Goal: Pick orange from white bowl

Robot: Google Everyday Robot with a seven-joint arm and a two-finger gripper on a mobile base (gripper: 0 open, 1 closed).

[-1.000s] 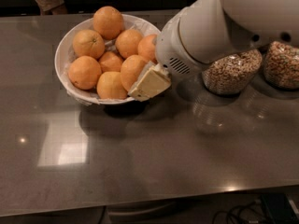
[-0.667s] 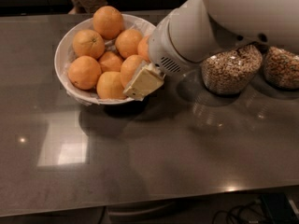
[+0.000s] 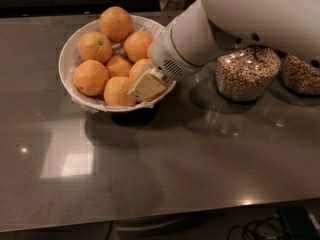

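The white bowl (image 3: 68,54) stands at the back left of the dark table, with crinkled white lining. Several near-identical oranges are piled in it; the one at the top (image 3: 116,23) looks slightly the largest. My gripper (image 3: 147,85), cream-coloured at its tip, reaches in from the right on the thick white arm (image 3: 200,29). It sits over the bowl's right rim, against an orange (image 3: 138,69) at the bowl's right side. The arm hides the bowl's far right edge and whatever lies there.
Two glass jars of cereal stand to the right of the bowl, one (image 3: 246,74) just beside the arm and one (image 3: 300,76) at the right edge. The table's front edge (image 3: 150,216) runs along the bottom.
My gripper has moved a little to the left, further over the bowl's right rim and against the oranges. The bowl and the jars have not moved.
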